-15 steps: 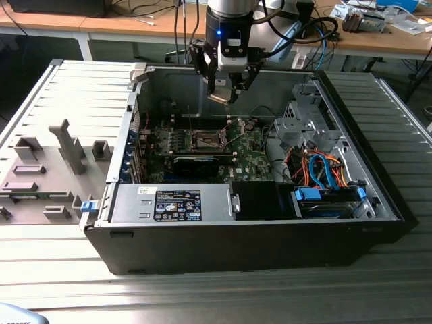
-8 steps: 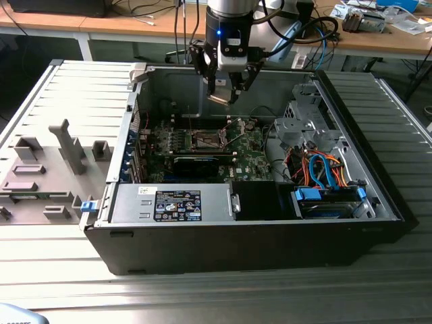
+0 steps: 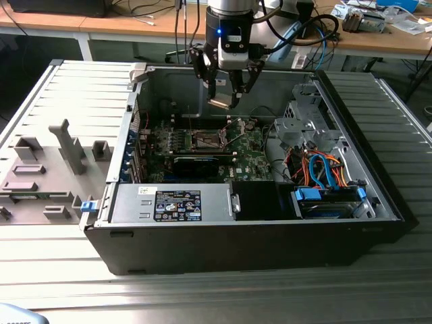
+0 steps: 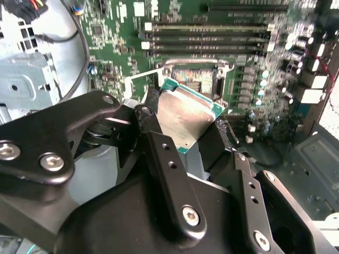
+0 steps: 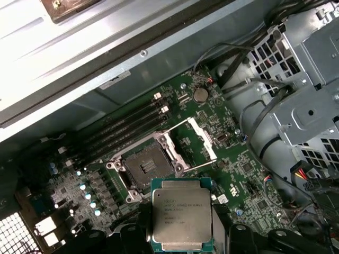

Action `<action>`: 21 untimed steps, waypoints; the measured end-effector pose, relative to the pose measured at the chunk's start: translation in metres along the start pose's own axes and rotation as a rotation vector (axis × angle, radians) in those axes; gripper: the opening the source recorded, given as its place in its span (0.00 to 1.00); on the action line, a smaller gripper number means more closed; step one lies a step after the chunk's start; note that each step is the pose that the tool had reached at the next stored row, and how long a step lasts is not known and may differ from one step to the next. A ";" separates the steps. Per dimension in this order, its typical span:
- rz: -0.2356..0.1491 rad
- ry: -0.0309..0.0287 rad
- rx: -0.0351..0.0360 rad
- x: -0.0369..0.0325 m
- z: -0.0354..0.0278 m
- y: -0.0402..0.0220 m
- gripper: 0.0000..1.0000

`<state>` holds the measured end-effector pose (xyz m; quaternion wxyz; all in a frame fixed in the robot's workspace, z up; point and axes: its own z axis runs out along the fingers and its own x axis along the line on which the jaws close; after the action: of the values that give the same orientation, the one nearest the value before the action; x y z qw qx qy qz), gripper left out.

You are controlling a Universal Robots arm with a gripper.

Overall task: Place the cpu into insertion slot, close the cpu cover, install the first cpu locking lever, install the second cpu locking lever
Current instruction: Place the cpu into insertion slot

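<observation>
Gripper (image 3: 223, 100) is clamping cpu (image 5: 181, 214) by its edges, hovering above insertion slot (image 5: 145, 165), not touching. Cpu cover (image 5: 204, 138) is standing open. Risk: chip looking tilted, so it may be landing skewed, bending socket pins, or slipping out.

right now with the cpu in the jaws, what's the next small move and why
Probably a short shift to centre the cpu over the insertion slot before any lowering. In the first wrist view the chip, clamped in the jaws, hangs above the board and looks offset from the open socket. The cpu cover stands raised, so the socket appears free to receive it.
</observation>
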<state>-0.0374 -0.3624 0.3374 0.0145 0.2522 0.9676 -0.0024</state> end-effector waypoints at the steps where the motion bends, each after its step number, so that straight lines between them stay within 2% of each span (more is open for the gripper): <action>1: 0.000 -0.0001 0.0003 0.0000 0.0000 0.0000 0.54; 21: 0.014 -0.0026 0.0050 0.0001 0.0001 0.0000 0.54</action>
<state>-0.0374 -0.3623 0.3373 0.0151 0.2591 0.9657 -0.0051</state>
